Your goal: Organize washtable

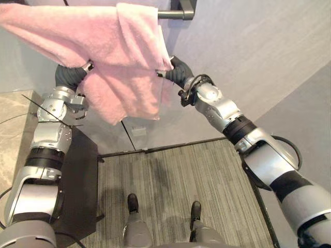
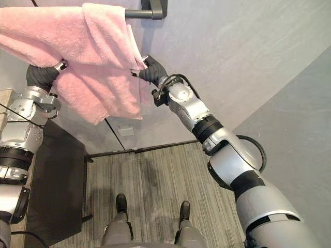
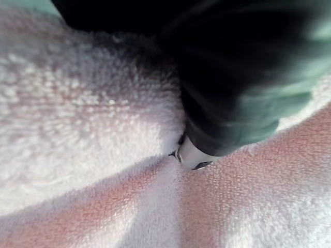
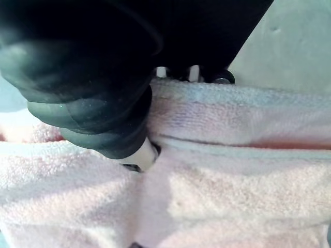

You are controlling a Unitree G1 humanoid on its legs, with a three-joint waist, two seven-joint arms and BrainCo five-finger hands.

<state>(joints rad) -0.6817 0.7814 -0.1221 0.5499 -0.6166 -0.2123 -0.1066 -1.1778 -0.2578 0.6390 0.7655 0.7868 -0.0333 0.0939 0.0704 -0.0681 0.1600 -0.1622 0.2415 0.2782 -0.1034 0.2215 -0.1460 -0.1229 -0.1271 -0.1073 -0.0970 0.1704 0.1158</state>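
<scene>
A pink towel (image 1: 124,57) hangs over a dark wall bar (image 1: 176,14). The left robot hand (image 1: 72,76) and right robot hand (image 1: 176,70) are closed on it, each pinching the cloth between its fingers.

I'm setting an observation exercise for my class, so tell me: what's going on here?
The robot has both arms raised to a pink towel draped over a dark wall bar. Its left hand is pushed into the hanging cloth; its right hand is at the towel's side edge, below the bar's end. The towel hangs bunched and uneven.

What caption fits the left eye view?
The left robot hand and right robot hand reach into a pink towel draped over a dark wall rail.
</scene>
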